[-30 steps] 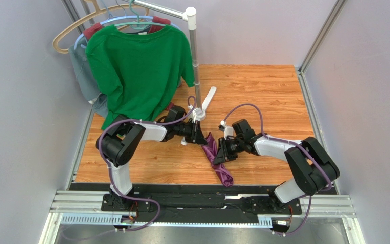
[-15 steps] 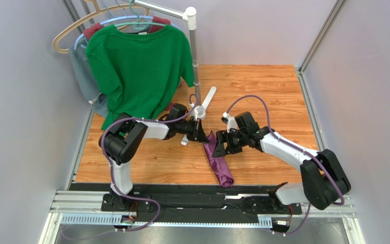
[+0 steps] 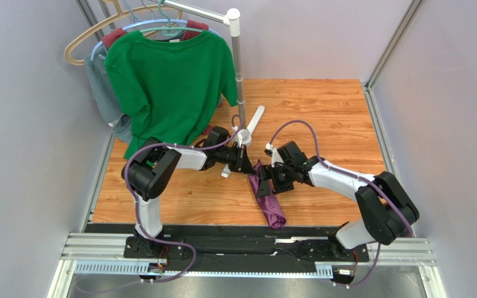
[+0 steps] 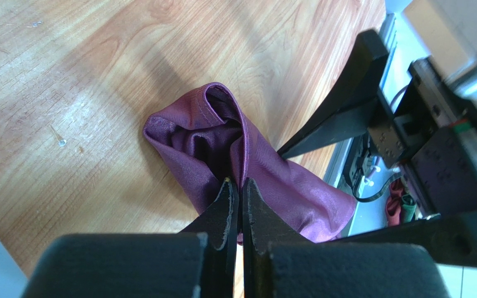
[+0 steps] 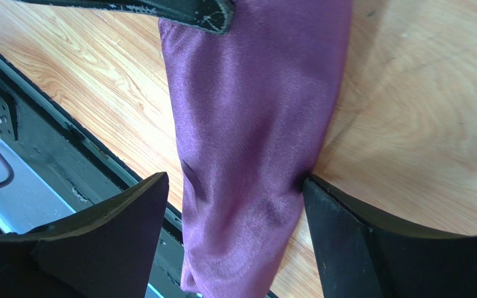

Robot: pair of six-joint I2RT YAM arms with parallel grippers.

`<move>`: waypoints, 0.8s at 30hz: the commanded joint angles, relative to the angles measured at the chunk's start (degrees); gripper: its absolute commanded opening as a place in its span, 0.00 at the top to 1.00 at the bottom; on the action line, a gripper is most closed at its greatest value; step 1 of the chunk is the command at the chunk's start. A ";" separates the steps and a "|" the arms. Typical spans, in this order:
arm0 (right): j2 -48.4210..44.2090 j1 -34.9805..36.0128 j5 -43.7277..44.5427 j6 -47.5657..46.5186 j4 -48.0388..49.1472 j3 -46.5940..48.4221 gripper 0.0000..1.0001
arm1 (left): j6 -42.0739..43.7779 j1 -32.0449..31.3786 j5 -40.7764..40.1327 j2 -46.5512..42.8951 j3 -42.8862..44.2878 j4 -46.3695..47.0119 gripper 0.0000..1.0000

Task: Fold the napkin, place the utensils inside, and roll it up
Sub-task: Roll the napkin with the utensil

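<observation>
L tool (image 4: 235,183) is closed, fingertips pressed together w/ a thin fold of the napkin (image 4: 197,136) pinched btwn them. From there the cloth runs away across the desk (image 3: 322,105) and ends in a rounded, bunched, open end.

R tool (image 5: 233,180) is wide open, one finger on each side of the napkin. In the R wrist view the cloth passes btwn the two fingers as a long rolled-up strip. One finger touches its edge, the other stands clear of it w/ bare wood showing btwn. No grip there.

Top view: napkin lies as a narrow purple bundle near desk centre, slanting from the two tools down toward the near edge, close to the black rail. Both arms reach inward, tools nearly facing each other over the upper end of the bundle. L tool is at that end, R tool just beside it, further along.

Behind the L arm a green T-shirt (image 3: 169,87) hangs from a rack w/ a white pole (image 3: 238,68). A grey garment (image 3: 101,87) and a maroon one hang behind it.
</observation>
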 commanded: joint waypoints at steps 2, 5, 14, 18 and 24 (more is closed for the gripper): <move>2.08 3.96 4.02 2.20 3.09 1.85 0.17 | 0.53 -0.32 1.22 0.35 1.96 0.50 1.00; 3.74 6.60 8.67 2.63 0.90 3.26 0.18 | 0.45 -0.32 1.22 0.26 1.96 0.58 1.00; 7.26 13.81 26.77 6.67 -6.40 7.65 0.28 | 0.09 -0.32 1.04 0.17 2.14 0.85 1.00; 9.90 16.45 31.71 9.22 -8.60 9.15 0.39 | -0.17 -0.32 1.04 0.00 2.05 0.85 1.00; 10.96 17.33 34.88 11.69 -9.83 8.63 0.51 | -0.87 -0.32 0.43 -1.58 1.87 0.50 0.78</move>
